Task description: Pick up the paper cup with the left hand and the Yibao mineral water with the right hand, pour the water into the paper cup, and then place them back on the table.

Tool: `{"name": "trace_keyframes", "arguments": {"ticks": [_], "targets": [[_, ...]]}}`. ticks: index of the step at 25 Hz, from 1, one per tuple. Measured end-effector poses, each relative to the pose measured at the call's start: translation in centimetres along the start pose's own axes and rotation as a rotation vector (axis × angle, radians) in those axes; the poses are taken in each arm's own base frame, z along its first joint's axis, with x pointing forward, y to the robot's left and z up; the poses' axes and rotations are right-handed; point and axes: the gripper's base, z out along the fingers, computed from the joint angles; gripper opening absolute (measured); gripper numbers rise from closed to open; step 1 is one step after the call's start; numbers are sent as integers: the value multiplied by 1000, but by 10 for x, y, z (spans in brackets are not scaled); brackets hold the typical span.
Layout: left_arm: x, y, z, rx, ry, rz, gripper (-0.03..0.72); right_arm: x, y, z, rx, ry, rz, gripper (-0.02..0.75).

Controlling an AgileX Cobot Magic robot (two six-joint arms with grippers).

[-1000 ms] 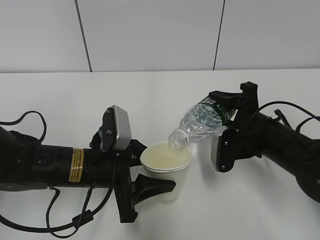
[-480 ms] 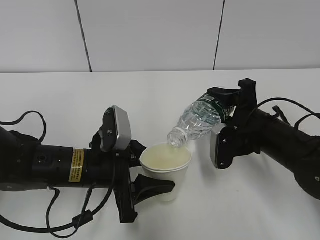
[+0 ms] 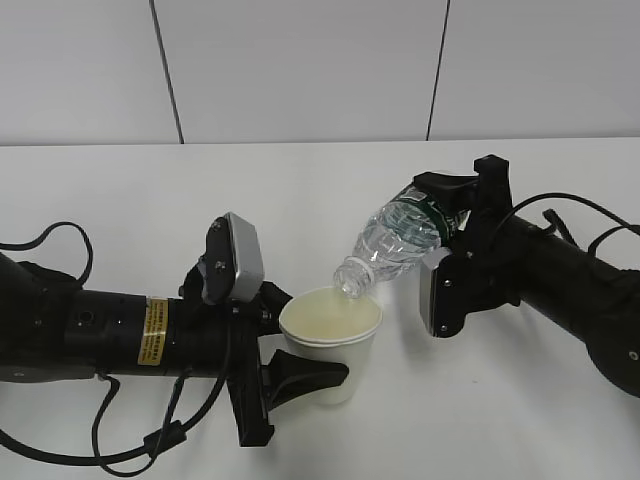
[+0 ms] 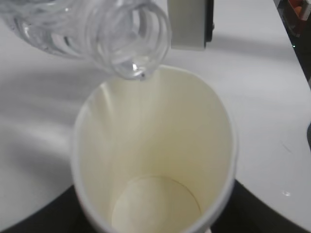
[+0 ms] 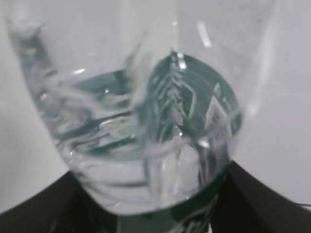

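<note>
Now: water poised over cup.
Bottle [image 3: 398, 243], clamped in right fingers [image 3: 452, 205], is tilted, mouth just above the rim of cup [image 3: 330, 342], clamped in left fingers [image 3: 292, 372].

The left hand [image 3: 110, 335] is a thick black tube wearing a yellow label with dark print, and a grey box camera with a rounded pale face sits just beyond that label, toward the black two-fingered claw [image 3: 285, 375]. Thin black cables loop behind the label. The right hand [image 3: 545, 285] is plain black too, with its own grey camera box and trailing black cables.
</note>
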Motion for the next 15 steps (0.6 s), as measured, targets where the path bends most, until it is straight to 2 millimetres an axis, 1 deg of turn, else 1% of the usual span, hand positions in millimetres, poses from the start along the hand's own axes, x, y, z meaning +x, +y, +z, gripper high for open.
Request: {"name": "trace_keyframes", "arguments": {"ticks": [4, 15], "targets": [[0, 0, 0, 0, 1, 0, 420, 0, 0, 0, 0, 0, -32, 415], [0, 0, 0, -1, 3, 0, 420, 0, -2, 2, 11, 0, -45, 415]]}}
